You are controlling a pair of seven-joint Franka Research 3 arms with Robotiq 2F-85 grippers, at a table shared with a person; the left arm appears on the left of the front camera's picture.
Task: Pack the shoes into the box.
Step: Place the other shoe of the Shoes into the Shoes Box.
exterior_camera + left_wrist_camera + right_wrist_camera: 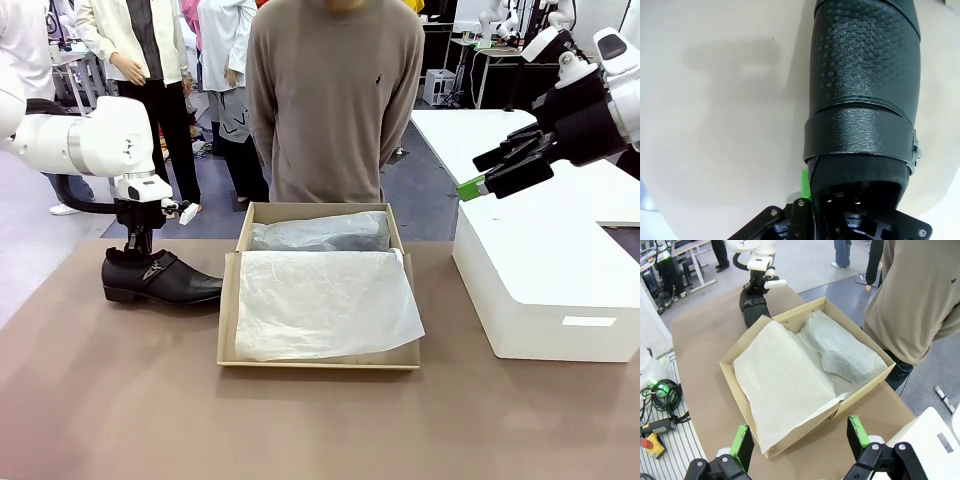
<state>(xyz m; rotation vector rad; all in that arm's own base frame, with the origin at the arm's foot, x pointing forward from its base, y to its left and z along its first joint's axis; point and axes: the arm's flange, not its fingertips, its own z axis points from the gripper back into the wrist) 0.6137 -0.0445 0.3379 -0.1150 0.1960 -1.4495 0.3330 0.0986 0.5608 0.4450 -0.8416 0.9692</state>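
One glossy black shoe [160, 278] with a strap and small buckle stands on the brown table left of the box, toe pointing toward it. My left gripper [136, 243] comes straight down onto its heel opening and is shut on the heel rim; in the left wrist view a green pad [804, 182] presses against the shoe [865, 100]. The tan box [226, 320] lies open at the middle, lined with white tissue paper [325, 300]. My right gripper [478, 185] hangs open, high at the right, looking down on the box [726, 364] between its green fingertips [742, 440].
A tissue-wrapped bundle [320, 232] lies in the far half of the box. A large white block [550, 280] stands at the right of the table. A person [335, 100] stands at the far edge behind the box. Cables and a red-buttoned unit [655, 435] lie off the table.
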